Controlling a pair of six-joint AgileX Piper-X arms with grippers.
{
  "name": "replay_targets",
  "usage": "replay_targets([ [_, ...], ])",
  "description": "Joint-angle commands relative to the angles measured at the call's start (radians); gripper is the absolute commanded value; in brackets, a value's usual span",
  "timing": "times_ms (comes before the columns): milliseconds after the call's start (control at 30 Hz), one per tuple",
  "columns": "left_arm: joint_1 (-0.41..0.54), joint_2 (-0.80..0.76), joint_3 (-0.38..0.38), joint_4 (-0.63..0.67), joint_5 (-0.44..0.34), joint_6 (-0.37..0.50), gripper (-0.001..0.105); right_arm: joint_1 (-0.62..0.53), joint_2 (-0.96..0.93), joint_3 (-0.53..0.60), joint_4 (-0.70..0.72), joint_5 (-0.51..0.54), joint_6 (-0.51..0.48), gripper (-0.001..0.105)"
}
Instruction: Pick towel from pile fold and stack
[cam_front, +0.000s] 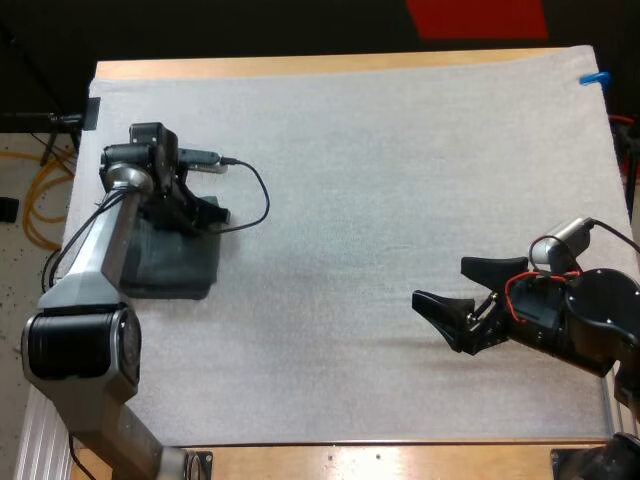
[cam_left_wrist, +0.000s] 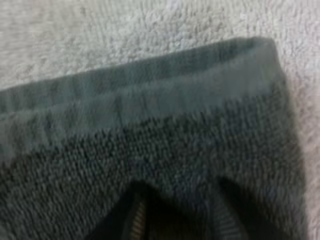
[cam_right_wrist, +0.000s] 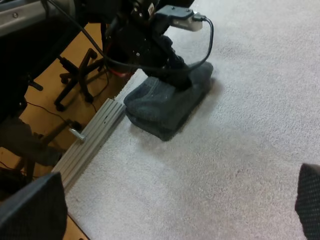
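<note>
A folded dark grey-green towel stack (cam_front: 172, 265) lies at the left edge of the white mat (cam_front: 380, 170). My left gripper (cam_front: 195, 213) is pressed down into the stack's far side. In the left wrist view its fingertips (cam_left_wrist: 134, 216) sink into the towel (cam_left_wrist: 175, 145) a short way apart, with a ridge of cloth between them, just behind the hemmed edge. My right gripper (cam_front: 438, 281) hovers open over bare mat at the right, holding nothing. In the right wrist view its fingers (cam_right_wrist: 35, 210) stand wide apart, facing the stack (cam_right_wrist: 160, 112) and the left gripper (cam_right_wrist: 175, 75) on top of it.
An aluminium rail (cam_right_wrist: 90, 140) runs along the table's left edge beside the stack. A chair base (cam_right_wrist: 80, 80) and cables lie on the floor beyond it. Open mat spreads between the stack and my right gripper.
</note>
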Motion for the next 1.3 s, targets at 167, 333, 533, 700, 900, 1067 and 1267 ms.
replay_targets([
  [167,-0.004,-0.157,-0.063,0.046,-0.010,0.006,0.031,0.000,0.000,-0.008,-0.006,-0.010,-0.003,0.090],
  [333,-0.004,-0.326,-0.063,0.051,-0.010,0.021,0.031,-0.005,0.006,-0.008,0.008,-0.009,0.001,0.090],
  [533,-0.004,-0.504,-0.063,0.074,0.018,0.024,0.031,-0.103,0.088,-0.008,0.062,-0.014,0.013,0.090],
  [700,-0.007,-0.622,-0.063,0.103,0.028,0.024,0.031,-0.253,0.159,-0.008,0.062,-0.085,-0.065,0.090],
  [900,-0.007,-0.730,-0.063,0.138,0.028,0.024,0.031,-0.481,0.179,-0.013,0.081,-0.110,-0.157,0.090],
  [1067,-0.007,-0.809,-0.063,0.150,0.028,0.024,0.031,-0.670,0.177,-0.073,0.272,-0.096,-0.324,0.090],
  [1267,-0.008,-0.899,-0.052,0.187,0.028,0.031,0.031,-0.788,0.125,-0.147,0.384,-0.028,-0.413,0.090],
])
